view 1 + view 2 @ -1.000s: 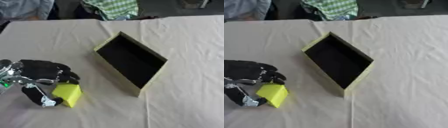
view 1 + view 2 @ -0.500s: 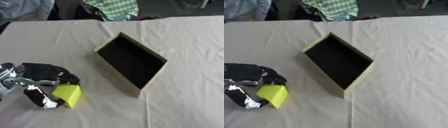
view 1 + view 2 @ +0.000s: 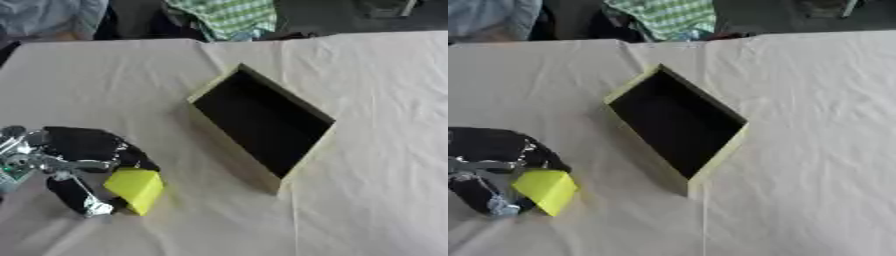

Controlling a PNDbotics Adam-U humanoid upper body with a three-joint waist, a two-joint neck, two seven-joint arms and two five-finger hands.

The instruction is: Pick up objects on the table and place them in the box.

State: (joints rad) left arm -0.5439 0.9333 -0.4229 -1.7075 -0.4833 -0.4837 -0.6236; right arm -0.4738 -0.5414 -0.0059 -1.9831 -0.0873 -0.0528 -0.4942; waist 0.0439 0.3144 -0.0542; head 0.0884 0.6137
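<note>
Left hand grasping the yellow block, box waiting empty.

The left hand has fingers and thumb curled round the block at the table's near left, well apart from the box. It looks like the pick-up step; next it needs a lift, a carry right over the box's near wall, then release. The right hand is out of view.
</note>
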